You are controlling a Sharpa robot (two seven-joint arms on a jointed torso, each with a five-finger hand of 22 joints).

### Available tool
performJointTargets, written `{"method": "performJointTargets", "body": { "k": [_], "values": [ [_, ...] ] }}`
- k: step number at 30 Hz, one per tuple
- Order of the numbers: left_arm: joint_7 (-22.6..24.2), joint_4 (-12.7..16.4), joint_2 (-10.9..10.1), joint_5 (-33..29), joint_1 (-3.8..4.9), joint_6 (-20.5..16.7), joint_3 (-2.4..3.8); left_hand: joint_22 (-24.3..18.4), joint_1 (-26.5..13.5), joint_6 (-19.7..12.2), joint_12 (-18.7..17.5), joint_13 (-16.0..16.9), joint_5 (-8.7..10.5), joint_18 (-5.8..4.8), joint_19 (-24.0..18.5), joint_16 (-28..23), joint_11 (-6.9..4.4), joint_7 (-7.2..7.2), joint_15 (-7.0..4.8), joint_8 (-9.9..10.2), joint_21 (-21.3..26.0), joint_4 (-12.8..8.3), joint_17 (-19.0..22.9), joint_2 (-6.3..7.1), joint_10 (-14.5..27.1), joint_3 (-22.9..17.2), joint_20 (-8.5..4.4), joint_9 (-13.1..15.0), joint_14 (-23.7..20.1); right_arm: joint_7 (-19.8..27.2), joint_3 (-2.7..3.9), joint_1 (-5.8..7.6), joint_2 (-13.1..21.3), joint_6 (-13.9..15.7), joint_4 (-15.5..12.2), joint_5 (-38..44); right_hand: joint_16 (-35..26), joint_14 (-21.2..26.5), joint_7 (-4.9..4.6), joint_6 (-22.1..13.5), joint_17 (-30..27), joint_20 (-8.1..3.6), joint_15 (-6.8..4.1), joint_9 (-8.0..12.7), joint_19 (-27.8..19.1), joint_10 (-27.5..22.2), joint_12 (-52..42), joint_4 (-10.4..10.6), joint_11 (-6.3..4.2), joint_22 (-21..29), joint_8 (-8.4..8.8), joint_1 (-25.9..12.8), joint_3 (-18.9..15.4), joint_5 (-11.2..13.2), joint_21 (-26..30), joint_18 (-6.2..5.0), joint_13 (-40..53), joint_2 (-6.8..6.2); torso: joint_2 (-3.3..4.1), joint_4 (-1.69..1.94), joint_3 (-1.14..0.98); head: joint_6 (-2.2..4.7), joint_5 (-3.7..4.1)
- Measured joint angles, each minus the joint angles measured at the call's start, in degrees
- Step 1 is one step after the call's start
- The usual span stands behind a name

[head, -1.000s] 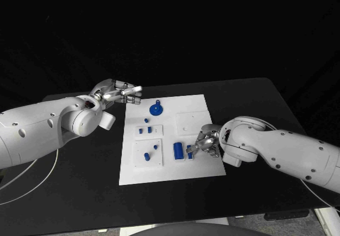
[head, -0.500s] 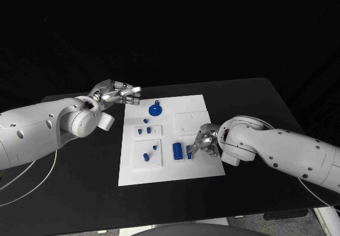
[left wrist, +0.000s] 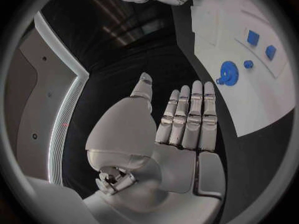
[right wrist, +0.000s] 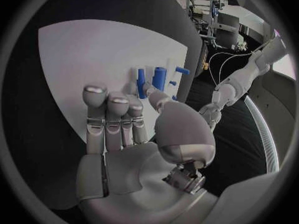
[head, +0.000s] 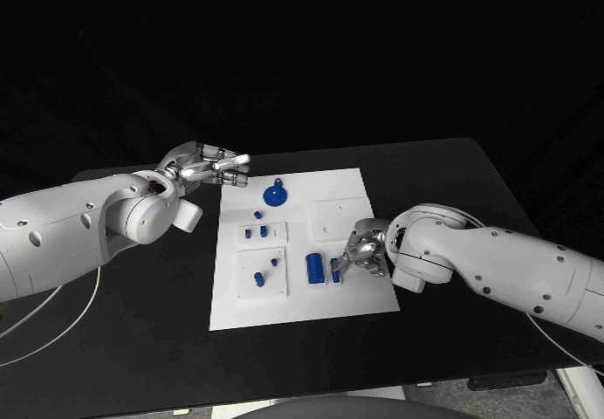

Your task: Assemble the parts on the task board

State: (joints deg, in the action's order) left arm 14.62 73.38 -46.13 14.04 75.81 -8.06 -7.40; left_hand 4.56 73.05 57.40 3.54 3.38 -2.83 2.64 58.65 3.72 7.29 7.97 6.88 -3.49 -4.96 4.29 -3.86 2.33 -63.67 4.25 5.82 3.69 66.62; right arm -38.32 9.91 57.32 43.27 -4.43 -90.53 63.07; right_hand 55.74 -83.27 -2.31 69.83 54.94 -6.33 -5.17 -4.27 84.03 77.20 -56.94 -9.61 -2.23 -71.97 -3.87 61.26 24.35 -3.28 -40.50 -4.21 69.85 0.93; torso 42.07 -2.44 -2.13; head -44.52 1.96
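Note:
The white task board [head: 353, 188] lies mid-table with several blue parts on it. A round blue disc [head: 277, 192] sits near its far edge, also seen in the left wrist view as the disc [left wrist: 229, 73]. A thick blue cylinder [head: 315, 267] and a narrow blue bar [head: 336, 269] lie near the board's near right. My right hand [head: 365, 249] rests over the board beside that bar; in its wrist view the hand [right wrist: 134, 134] has curled fingers and its thumb tip reaches the bar [right wrist: 141, 82], holding nothing. My left hand [head: 208, 164] hovers flat with fingers extended, off the board's far-left corner.
Small blue pieces stand in the board's left plates: two in each. A raised white square [head: 342, 215] sits on the board's right half. Black table [head: 151, 305] surrounds the board on all sides.
The right arm has edged slightly toward the board's middle. The left hand has barely moved. No part has shifted.

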Motion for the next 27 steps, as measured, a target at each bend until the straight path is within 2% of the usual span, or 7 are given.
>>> {"method": "performJointTargets", "body": {
  "k": [5, 12, 13, 15, 20, 27],
  "values": [
    [-0.11, -0.02, 0.02, 0.03, 0.0, 0.06, 0.0, 0.0, 0.0, 0.0, 0.0, 0.0, 0.0, 0.0, 0.0, 0.0, 0.0, 0.0, 0.0, 0.0, 0.0, 0.0, 0.0, 0.0, 0.0, 0.0, 0.0, 0.0, 0.0, 0.26, 0.01, -0.01, -0.01, -0.19, 0.01, 0.19, 0.0, 0.0, -0.03, 0.36, -0.08, 0.0, 0.0, -0.09, 0.0, 0.0, 0.0, -1.92, 0.01, -0.2, 0.02, 0.89, -1.44, -0.06, 0.0, 0.0, 0.0, 0.28, -0.01, 0.0, 0.0, -0.04, 0.01],
    [-0.22, -0.05, 0.03, 0.09, 0.0, 0.12, 0.0, 0.0, 0.0, 0.0, 0.0, 0.0, 0.0, 0.0, 0.0, 0.0, 0.0, 0.0, 0.0, 0.0, 0.0, 0.0, 0.0, 0.0, 0.0, 0.0, 0.0, 0.0, 0.0, 0.66, -0.02, -0.07, 0.09, -0.2, -0.07, 0.62, 0.0, 0.0, -0.05, 0.75, -0.08, 0.0, 0.0, -0.14, 0.0, 0.01, 0.0, -2.88, 0.02, -0.37, 0.02, 2.74, -6.44, -3.27, 0.0, -0.03, 0.01, -0.2, -0.01, 0.0, 0.0, -0.08, -0.1],
    [-0.23, -0.06, 0.03, 0.09, 0.0, 0.13, 0.0, 0.0, 0.0, 0.0, 0.0, 0.0, 0.0, 0.0, 0.0, 0.0, 0.0, 0.0, 0.0, 0.0, 0.0, 0.0, 0.0, 0.0, 0.0, 0.0, 0.0, 0.0, 0.0, 0.73, -0.03, -0.08, 0.1, -0.2, -0.08, 0.69, 0.0, 0.0, -0.05, 0.75, -0.08, 0.0, 0.0, -0.12, 0.0, 0.02, 0.0, -2.66, 0.02, -0.43, 0.02, 2.95, -7.73, -4.87, 0.0, -0.04, 0.01, -0.44, -0.01, 0.0, 0.0, -0.08, -0.11],
    [-0.26, -0.08, 0.03, 0.11, 0.0, 0.14, 0.0, 0.0, 0.0, 0.0, 0.0, 0.0, 0.0, 0.0, 0.0, 0.0, 0.0, 0.0, 0.0, 0.0, 0.0, 0.0, 0.0, 0.0, 0.0, 0.0, 0.0, 0.0, 0.0, 0.86, -0.07, -0.11, 0.15, -0.16, -0.08, 0.87, 0.0, 0.0, -0.02, 0.78, -0.08, 0.0, 0.0, -0.01, 0.0, 0.09, 0.0, -1.94, 0.09, -0.43, 0.01, 2.52, -9.73, -5.86, 0.0, -0.04, 0.01, -1.0, -0.01, 0.01, 0.0, -0.08, -0.12],
    [-0.3, -0.15, 0.04, 0.13, 0.0, 0.17, 0.0, 0.0, 0.0, 0.0, 0.0, 0.0, 0.0, 0.0, 0.0, 0.0, 0.0, 0.0, 0.0, 0.0, 0.0, 0.0, 0.0, 0.0, 0.0, 0.0, 0.0, 0.0, 0.0, 1.08, -0.19, -0.31, 0.22, -0.1, 0.0, 1.27, 0.0, 0.0, 0.14, 1.17, -0.04, 0.0, 0.0, 0.03, 0.0, 0.08, 0.0, 0.92, 0.07, -0.59, -0.17, 3.62, -13.71, -3.9, 0.0, -0.07, -0.04, -2.91, -0.01, 0.0, 0.0, -0.21, -0.13],
    [-0.36, -0.27, 0.07, 0.16, 0.0, 0.22, 0.0, 0.01, 0.0, -0.2, 0.0, 0.0, 0.0, 0.0, 0.0, 0.0, 0.0, 0.2, 0.0, 0.0, 0.0, 0.0, 0.0, 0.0, 0.0, 0.0, 0.0, 0.0, 0.0, 1.63, -0.21, -0.46, 0.24, 0.0, 0.05, 2.2, 0.0, 0.0, 0.22, 1.47, 0.0, 0.0, 0.0, 0.03, 0.0, 0.08, 0.0, 2.25, 0.07, -0.69, 0.05, 6.65, -13.68, -2.27, 0.0, -0.1, -0.1, -5.93, -0.01, -0.02, 0.0, -0.25, -0.24]
  ]
}}
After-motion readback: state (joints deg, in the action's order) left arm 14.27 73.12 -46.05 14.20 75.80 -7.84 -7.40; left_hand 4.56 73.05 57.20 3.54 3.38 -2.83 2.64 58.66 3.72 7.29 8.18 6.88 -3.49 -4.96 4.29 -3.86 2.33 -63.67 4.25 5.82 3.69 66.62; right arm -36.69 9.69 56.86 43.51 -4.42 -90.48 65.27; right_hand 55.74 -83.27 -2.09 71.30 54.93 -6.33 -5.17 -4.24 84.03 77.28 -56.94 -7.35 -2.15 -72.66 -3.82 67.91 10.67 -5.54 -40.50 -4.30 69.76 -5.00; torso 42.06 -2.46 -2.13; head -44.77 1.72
